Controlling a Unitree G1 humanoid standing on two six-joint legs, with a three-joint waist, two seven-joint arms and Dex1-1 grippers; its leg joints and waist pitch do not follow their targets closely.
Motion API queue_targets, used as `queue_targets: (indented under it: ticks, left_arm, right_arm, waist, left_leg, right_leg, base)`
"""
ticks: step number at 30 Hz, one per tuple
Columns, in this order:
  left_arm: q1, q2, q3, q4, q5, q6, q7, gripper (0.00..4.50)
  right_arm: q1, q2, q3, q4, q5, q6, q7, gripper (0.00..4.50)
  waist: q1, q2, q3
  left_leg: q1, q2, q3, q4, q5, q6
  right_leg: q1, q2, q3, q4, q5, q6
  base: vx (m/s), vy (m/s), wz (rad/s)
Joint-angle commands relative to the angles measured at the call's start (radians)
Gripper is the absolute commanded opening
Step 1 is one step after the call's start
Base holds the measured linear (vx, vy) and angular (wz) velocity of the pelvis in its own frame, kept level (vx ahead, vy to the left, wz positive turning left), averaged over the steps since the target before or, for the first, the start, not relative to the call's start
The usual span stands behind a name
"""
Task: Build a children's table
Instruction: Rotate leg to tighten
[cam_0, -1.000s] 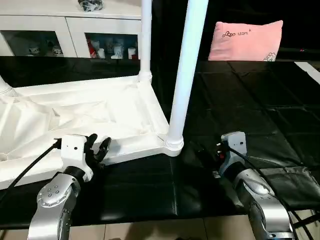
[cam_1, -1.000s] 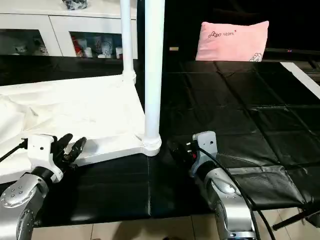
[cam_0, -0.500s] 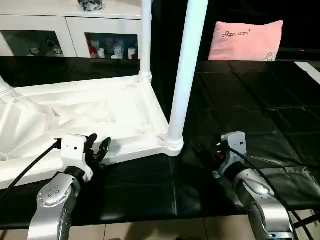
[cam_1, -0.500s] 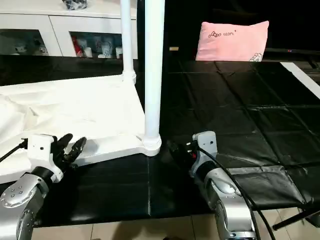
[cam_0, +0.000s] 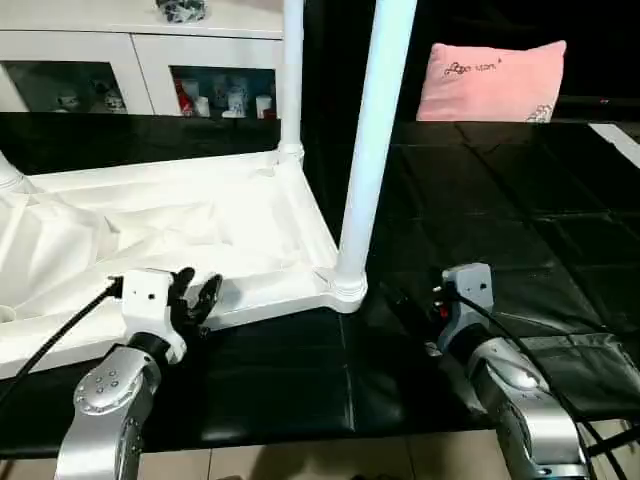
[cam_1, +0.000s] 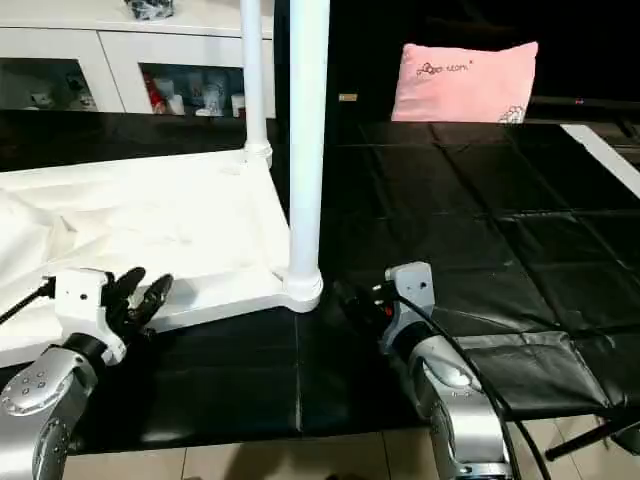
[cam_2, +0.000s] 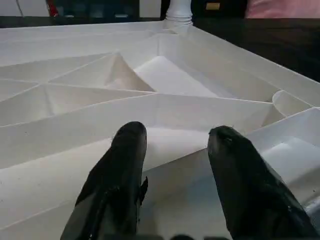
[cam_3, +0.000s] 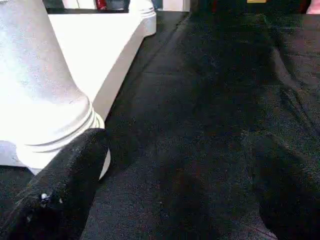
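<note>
Head view: the tabletop (cam_0: 150, 240) lies upside down on the black mat, near leg (cam_0: 365, 160) upright in its corner; check it sits fully; left wrist: left gripper (cam_2: 175, 145) half open, empty, over the rim; right wrist: right gripper (cam_3: 175, 165) wide, empty, beside the leg base

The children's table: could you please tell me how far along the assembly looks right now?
Done: the tabletop lies underside up with the near leg and the far leg upright in corner sockets; a third socket piece shows at the left edge. In hand: nothing; the left gripper hovers open at the rim, the right gripper open beside the near leg. Left: other corners, out of view.
</note>
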Motion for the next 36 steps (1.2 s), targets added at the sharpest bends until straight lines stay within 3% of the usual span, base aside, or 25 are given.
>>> queue_targets:
  ticks: [1, 36]
  left_arm:
    - [0.000, 0.000, 0.005, -0.021, -0.005, -0.005, 0.006, 2.26]
    - [0.000, 0.000, 0.005, -0.021, -0.005, -0.005, 0.006, 2.26]
  right_arm:
    - [-0.010, -0.001, -0.012, 0.004, -0.005, -0.003, -0.004, 4.50]
    - [-0.010, -0.001, -0.012, 0.004, -0.005, -0.003, -0.004, 4.50]
  waist:
    - [-0.001, 0.008, -0.045]
    - [-0.001, 0.007, -0.046]
  left_leg:
    - [-0.002, 0.026, -0.014, -0.077, -0.324, 0.033]
    - [-0.002, 0.025, -0.013, -0.076, -0.322, 0.033]
  right_leg:
    - [0.042, -0.058, 0.060, -0.102, -0.482, 0.000]
    - [0.042, -0.058, 0.061, -0.102, -0.483, -0.001]
  base:
    - [0.000, 0.000, 0.00]
    - [0.000, 0.000, 0.00]
